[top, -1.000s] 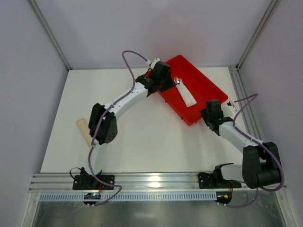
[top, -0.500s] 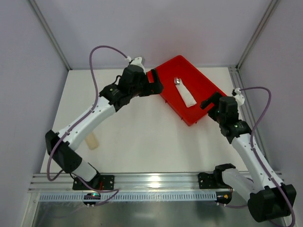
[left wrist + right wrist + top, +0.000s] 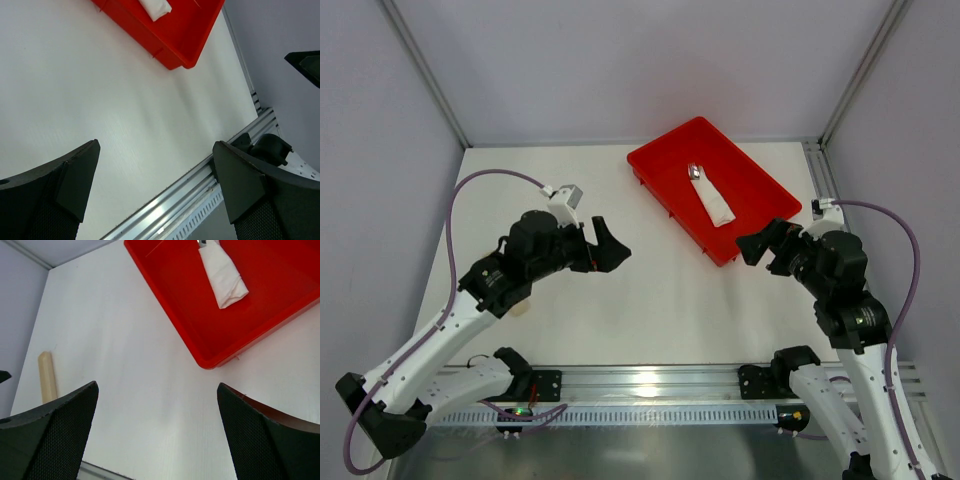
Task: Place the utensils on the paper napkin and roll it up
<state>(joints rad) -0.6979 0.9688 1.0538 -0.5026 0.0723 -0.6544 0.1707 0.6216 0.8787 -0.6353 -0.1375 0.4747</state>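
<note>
A white counter [image 3: 650, 310] seen from above, with a red tray [image 3: 760, 190] at its far right. Inside the tray lies a rolled white paper napkin [image 3: 715, 203], a silver utensil head [image 3: 694, 171] poking from its far end, so the rolling looks done. A tan handle-like piece [image 3: 46, 375] lies apart at the counter's left, possibly left out. The left tool [image 3: 610, 245] and right tool [image 3: 765, 245] hover wide open, holding nothing.

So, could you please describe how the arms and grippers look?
Both arms have white links with black joint housings: the left arm, the right arm. A purple cable loops along each. The left gripper and right gripper have black wedge-shaped fingers with textured pads.
</note>
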